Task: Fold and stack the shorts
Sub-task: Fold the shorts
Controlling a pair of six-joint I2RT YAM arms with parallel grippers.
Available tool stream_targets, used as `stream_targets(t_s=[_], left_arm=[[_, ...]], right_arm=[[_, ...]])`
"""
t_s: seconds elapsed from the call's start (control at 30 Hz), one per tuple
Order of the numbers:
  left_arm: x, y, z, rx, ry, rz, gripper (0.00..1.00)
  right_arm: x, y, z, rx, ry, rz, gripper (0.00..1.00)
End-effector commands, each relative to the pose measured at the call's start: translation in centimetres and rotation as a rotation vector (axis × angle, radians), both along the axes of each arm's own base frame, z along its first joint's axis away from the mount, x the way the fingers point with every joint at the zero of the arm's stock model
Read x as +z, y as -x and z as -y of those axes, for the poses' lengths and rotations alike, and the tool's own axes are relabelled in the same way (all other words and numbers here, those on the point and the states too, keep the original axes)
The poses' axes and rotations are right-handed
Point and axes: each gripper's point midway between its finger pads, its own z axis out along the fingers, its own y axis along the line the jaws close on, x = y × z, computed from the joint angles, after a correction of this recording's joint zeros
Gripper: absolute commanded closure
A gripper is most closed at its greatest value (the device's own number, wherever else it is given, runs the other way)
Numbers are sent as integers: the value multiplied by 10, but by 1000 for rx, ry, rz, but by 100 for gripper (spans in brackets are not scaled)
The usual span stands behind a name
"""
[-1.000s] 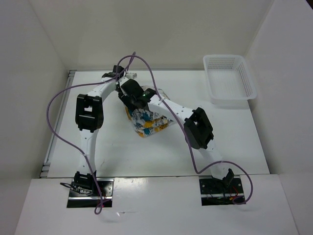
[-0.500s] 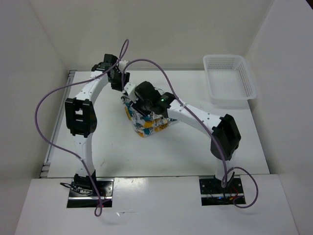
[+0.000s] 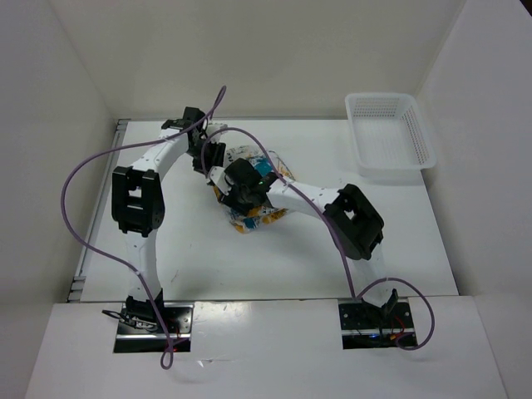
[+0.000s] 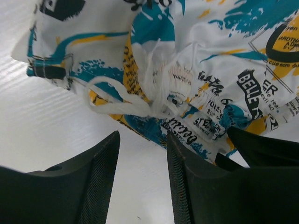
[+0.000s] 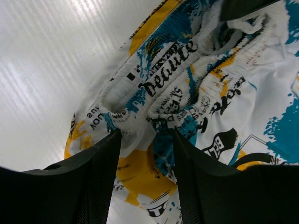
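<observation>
The shorts [image 3: 259, 193] lie bunched in a heap at mid-table, white cloth with teal, yellow and black print. In the left wrist view the shorts [image 4: 196, 60] and a white drawstring loop [image 4: 114, 100] sit just past my fingertips. My left gripper [image 3: 211, 158] [image 4: 142, 158] is open at the heap's left edge, with bare table between its fingers. My right gripper [image 3: 241, 184] [image 5: 145, 158] is open right over the shorts [image 5: 187, 93]. Two gathered waistbands [image 5: 154, 100] bunch at its fingertips, and printed cloth fills the gap between the jaws.
A white lattice basket [image 3: 389, 145] stands at the back right corner. Purple cables [image 3: 83, 195] loop off both arms. White walls close in the table on the left, back and right. A dark part of the other gripper [image 4: 266, 149] shows beside the heap.
The left gripper opened, drew away to the back left, then came back to the heap's left edge. The right gripper shifted slightly over the shorts, its elbow swinging out and back.
</observation>
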Motion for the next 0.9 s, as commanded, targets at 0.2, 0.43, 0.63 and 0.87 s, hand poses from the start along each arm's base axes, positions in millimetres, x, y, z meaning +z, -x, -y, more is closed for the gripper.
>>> stream_targets(t_s=[0.2,0.43,0.63,0.87], left_arm=[[-7,12,9,-28,45,-46,47],[-37,18,9,-30,-6,-107,48],[-56,20,12,-36,-21,-138,68],[-63,23,11,-36,-25,-158,71]], right_arm=[[54,-34,-12,-68,-107,178,46],[73,-37,-8,-72,-110,224,46],[95,-33,-13,-49,-148,225,39],[49,-35,-8,-48,-76,201,38]])
